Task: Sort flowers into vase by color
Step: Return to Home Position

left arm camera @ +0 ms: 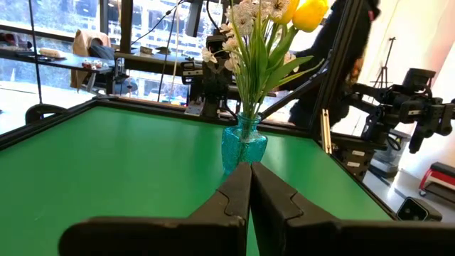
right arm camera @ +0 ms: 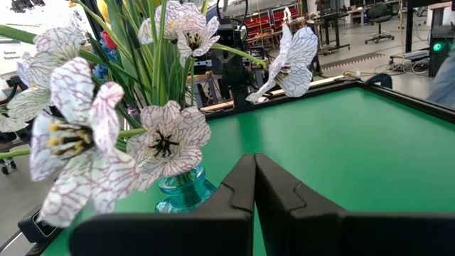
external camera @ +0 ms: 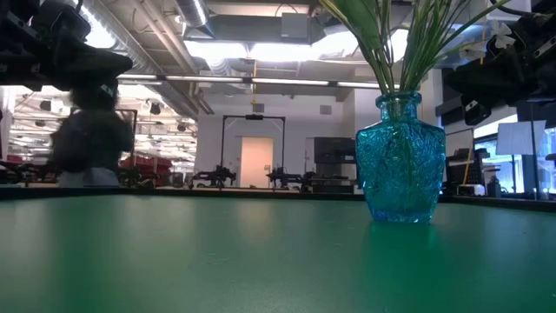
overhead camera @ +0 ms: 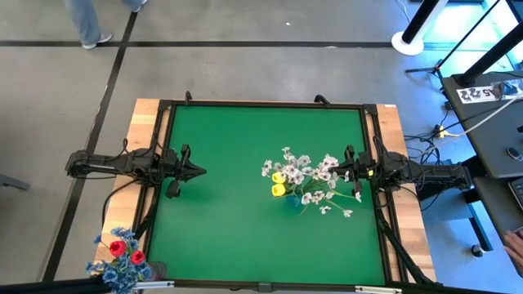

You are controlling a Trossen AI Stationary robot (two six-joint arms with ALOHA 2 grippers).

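Observation:
A blue glass vase (external camera: pixel 400 161) stands upright on its base on the green table top (overhead camera: pixel 237 220), right of the middle. It holds green-stemmed white veined flowers (right arm camera: pixel 167 142) and two yellow tulip heads (overhead camera: pixel 279 184). A bunch of red and blue flowers (overhead camera: pixel 122 255) sits at the near left corner, outside the green surface; what it stands in is unclear. My left gripper (overhead camera: pixel 203 171) hangs shut at the left side, pointing level toward the vase (left arm camera: pixel 244 146). My right gripper (overhead camera: pixel 333 171) is shut at the right side, right beside the white blossoms.
A raised black frame (overhead camera: pixel 261 104) borders the green surface, with wooden edges outside it. A person (overhead camera: pixel 86 24) walks on the floor beyond the far edge. Desks, cables and stands (overhead camera: pixel 490 98) fill the floor to the right. The green surface between left gripper and vase is bare.

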